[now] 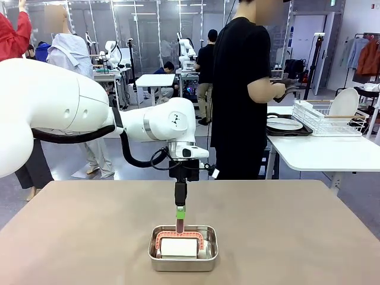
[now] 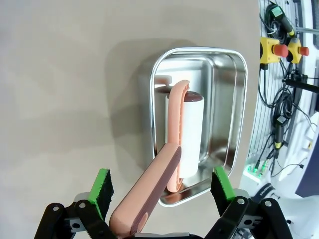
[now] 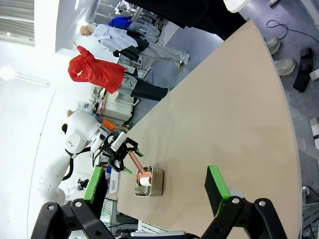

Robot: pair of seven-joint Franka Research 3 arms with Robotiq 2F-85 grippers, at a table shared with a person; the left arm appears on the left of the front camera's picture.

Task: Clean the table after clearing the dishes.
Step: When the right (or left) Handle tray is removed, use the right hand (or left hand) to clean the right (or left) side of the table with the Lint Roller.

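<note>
Your left hand point(image 1: 180, 215) hangs open, pads point(image 2: 102, 185) on either side of the lint roller point(image 2: 185, 134) and clear of its pink handle point(image 2: 149, 194). Below it, the steel pan point(image 1: 183, 264) sits by the desk point(image 1: 71, 225) edge, with wide room around it. Your right hand point(image 3: 154, 186) hovers open above the desk.

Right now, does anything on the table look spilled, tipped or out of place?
Nothing stands out. The steel pan sits flat on the table, with the lint roller lying inside it. Its pink handle angles up between the open fingers of the left gripper. No spill or damage shows.
</note>
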